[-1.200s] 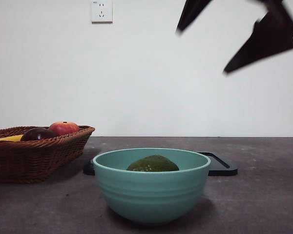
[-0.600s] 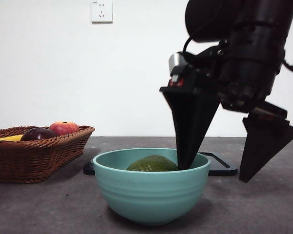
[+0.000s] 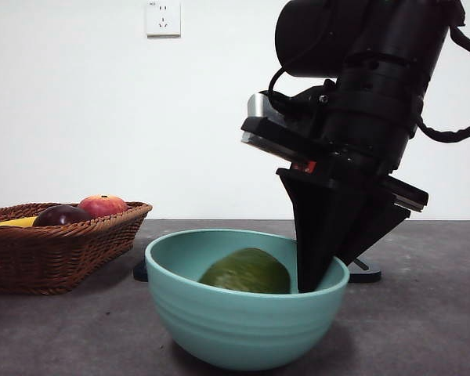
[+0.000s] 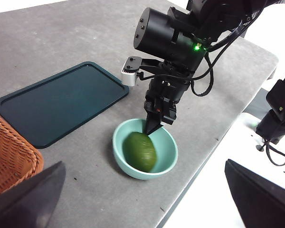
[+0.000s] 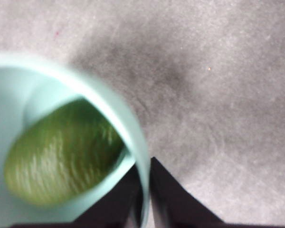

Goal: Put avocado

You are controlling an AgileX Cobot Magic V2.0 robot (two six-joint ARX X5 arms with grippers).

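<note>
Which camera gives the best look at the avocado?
The left wrist view: the whole avocado shows from above, lying in the bowl. The front view shows only its top above the rim; the right wrist view is close but blurred.

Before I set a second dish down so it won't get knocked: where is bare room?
The dark tray lies bare, between the basket and the bowl. Bare grey table lies beyond the tray. It is crowded at the bowl: the right gripper is clamped on its rim, avocado inside.

a smooth, satin-glazed teal ceramic bowl [image 3: 247, 317], a dull mottled dark green avocado [image 3: 247, 272], a rough woven brown wicker basket [image 3: 59, 247] and a matt, speckled grey tabletop [image 3: 423, 313] are seen.
</note>
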